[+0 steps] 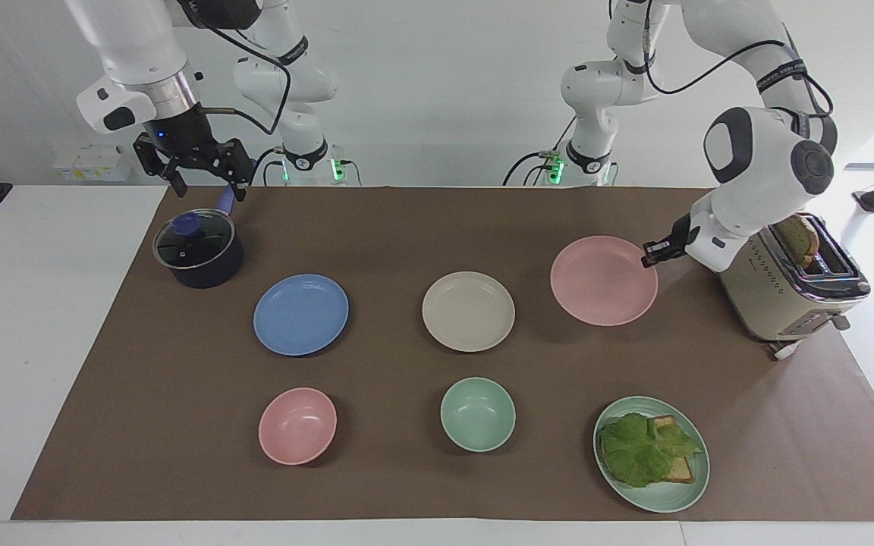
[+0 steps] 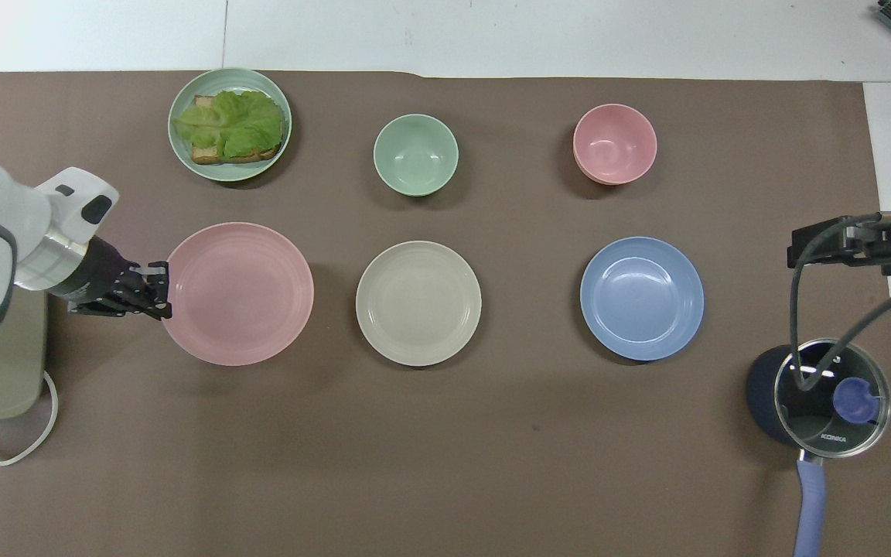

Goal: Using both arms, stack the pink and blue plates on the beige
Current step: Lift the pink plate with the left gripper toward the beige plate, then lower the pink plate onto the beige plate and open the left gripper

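The pink plate (image 1: 604, 280) (image 2: 238, 292) hangs slightly tilted above the mat, between the toaster and the beige plate. My left gripper (image 1: 651, 256) (image 2: 161, 290) is shut on its rim at the toaster's side. Flat on the mat at the table's middle is the beige plate (image 1: 468, 311) (image 2: 418, 302), with nothing on it. The blue plate (image 1: 300, 314) (image 2: 641, 298) lies beside it toward the right arm's end. High above the mat near the blue plate my right gripper (image 1: 209, 189) (image 2: 863, 244) waits, open and holding nothing.
A dark pot with a glass lid (image 1: 198, 250) stands nearer to the robots than the blue plate. A beige toaster (image 1: 793, 288) sits at the left arm's end. A pink bowl (image 1: 297, 425), a green bowl (image 1: 478, 414) and a green plate with lettuce toast (image 1: 651, 453) line the farthest row.
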